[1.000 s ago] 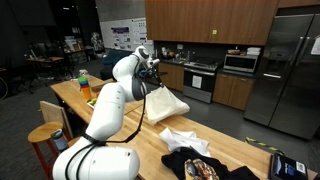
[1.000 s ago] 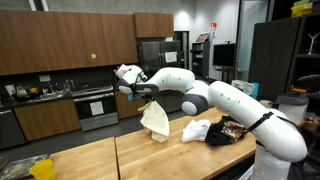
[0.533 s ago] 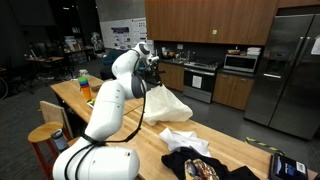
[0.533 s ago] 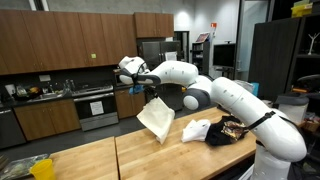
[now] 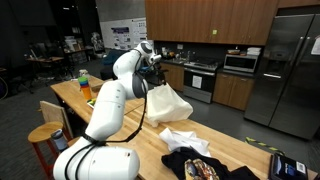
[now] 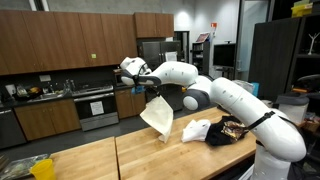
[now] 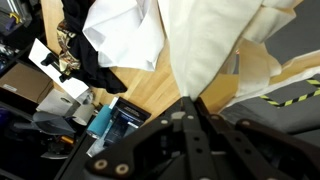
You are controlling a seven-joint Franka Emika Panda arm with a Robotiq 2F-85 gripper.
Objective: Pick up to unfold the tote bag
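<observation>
Tote bag lifted higher, hanging from the gripper.

tote bag | cream thin cloth | hanging, creased | held at top

There is one tote bag, one white cloth, one black garment, two wooden tables and one robot arm. One round stool stands alongside. Possibly two bottles stand far back, too small to be sure.
</observation>
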